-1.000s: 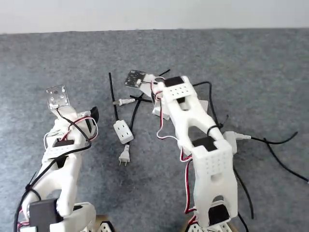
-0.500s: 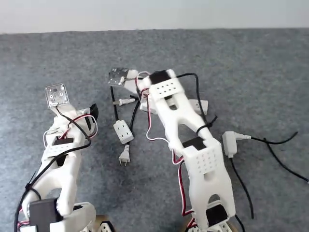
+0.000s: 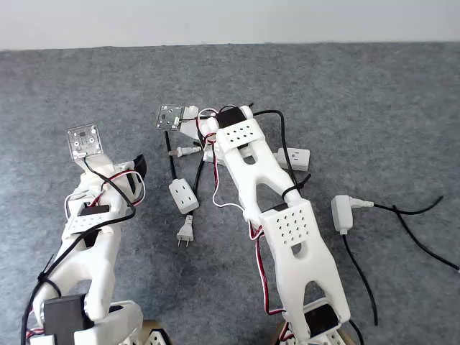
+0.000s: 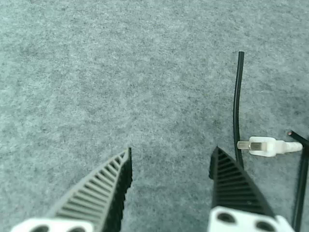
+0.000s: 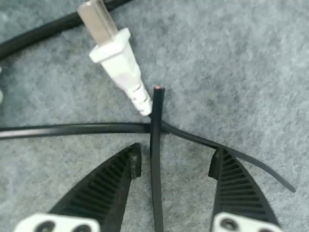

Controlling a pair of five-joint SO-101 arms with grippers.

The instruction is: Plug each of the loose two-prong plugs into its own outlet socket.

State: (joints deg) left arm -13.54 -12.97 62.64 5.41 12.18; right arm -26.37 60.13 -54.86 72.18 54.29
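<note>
Right wrist view: cord (image 5: 155, 145) against plug (image 5: 116, 53)

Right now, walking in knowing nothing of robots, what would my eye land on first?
First, the big white right arm stretches across the grey carpet, its jaws open astride a black cable, a white two-prong plug lying just beyond them. Between the two arms sits a white outlet block, another loose plug beside it, not plugged in.
</note>
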